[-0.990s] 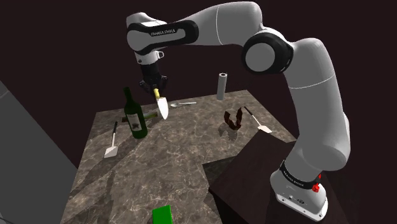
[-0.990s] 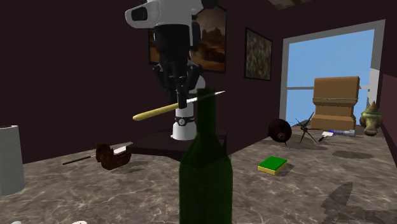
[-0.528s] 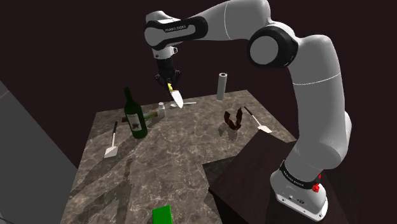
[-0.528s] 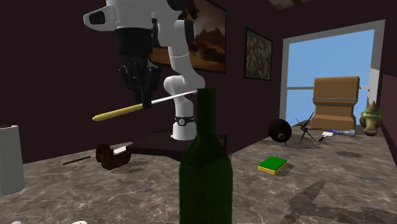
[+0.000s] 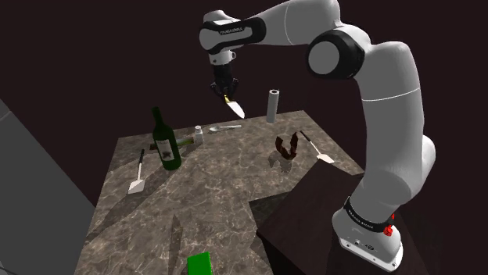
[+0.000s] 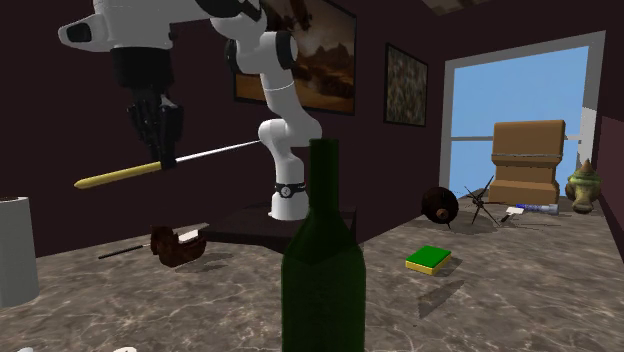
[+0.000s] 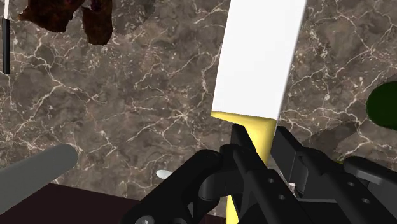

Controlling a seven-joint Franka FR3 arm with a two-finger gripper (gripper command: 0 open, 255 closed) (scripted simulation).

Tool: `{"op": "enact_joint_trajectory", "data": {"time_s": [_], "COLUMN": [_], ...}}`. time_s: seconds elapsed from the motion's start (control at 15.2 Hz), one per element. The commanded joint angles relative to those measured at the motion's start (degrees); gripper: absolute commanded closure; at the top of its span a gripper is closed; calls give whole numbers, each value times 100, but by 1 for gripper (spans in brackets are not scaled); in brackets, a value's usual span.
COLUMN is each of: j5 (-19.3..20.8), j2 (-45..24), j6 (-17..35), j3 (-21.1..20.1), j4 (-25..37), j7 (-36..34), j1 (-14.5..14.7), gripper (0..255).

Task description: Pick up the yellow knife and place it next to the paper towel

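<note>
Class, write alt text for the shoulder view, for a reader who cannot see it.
A white robot arm holds a yellow-handled knife in its black gripper above the far part of a marbled table, close to an upright grey paper towel roll. A green bottle, a white spatula and a few other items sit on the table.

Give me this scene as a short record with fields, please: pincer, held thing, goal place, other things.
table: dark marbled top
knife: yellow handle, white blade, in the air above the table
pincer: shut on the knife
paper towel: grey roll, upright near the table's far edge
others: green bottle, white spatula, green and yellow sponge
</note>
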State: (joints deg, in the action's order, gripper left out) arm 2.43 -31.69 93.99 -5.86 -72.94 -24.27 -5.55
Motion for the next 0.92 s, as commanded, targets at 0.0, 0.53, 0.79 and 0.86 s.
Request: {"op": "enact_joint_trajectory", "data": {"time_s": [0.0,0.53,0.79,0.86], "j5": [12,59,80,86], "j2": [-69,-567,-1047,-1208], "j6": [-78,-388,-699,-809], "j3": [60,302,408,431], "j4": [150,973,1778,2054], "j7": [217,1086,1510,1615], "j1": [-152,-782,-1092,-1170], "gripper": [255,255,255,255]}}
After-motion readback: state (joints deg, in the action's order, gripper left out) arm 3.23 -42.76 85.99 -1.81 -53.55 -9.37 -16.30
